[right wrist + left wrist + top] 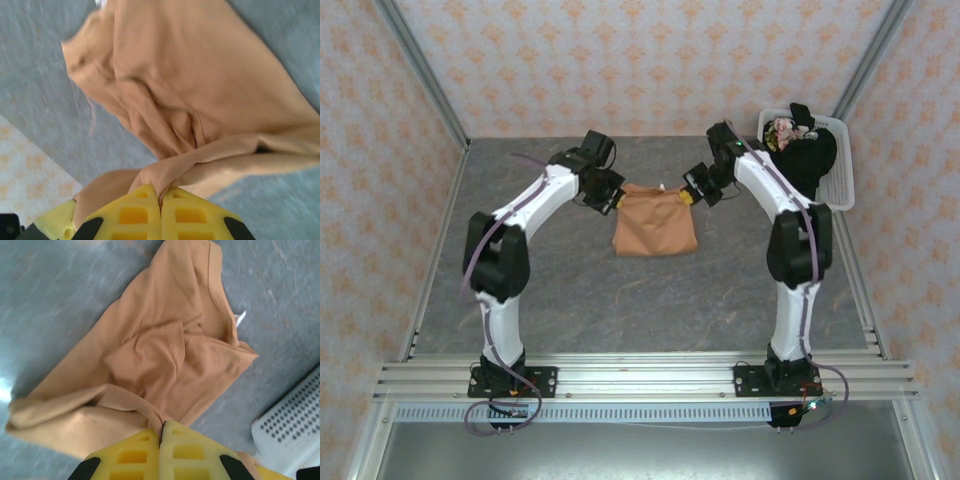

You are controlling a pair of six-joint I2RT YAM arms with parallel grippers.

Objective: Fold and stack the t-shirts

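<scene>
We see the orange-tan t-shirt near the middle of the grey surface, a bit toward the far side. Its far edge runs straight from one gripper to the other. The rest of the shirt spreads toward the arm bases and looks like a wide, folded patch. It is plain orange-tan on the side we can see.

In the left wrist view the orange-tan t-shirt is soft and wrinkled, with the neck hole at the far end. A little white tag pokes out beside the neck. The left gripper has its yellow fingers pressed together, pinching a bunch of the cloth. From above, the left gripper sits at the shirt's far left corner.

In the right wrist view the orange-tan t-shirt hangs in folds down to the surface. The right gripper is also squeezed tight on a bunch of the cloth. From above, the right gripper sits at the shirt's far right corner.

The black t-shirt lies in a heap in the white basket, with some bright colours at its far end. The basket stands at the far right corner of the surface, well apart from the orange-tan shirt. A corner of the basket shows in the left wrist view too.
</scene>
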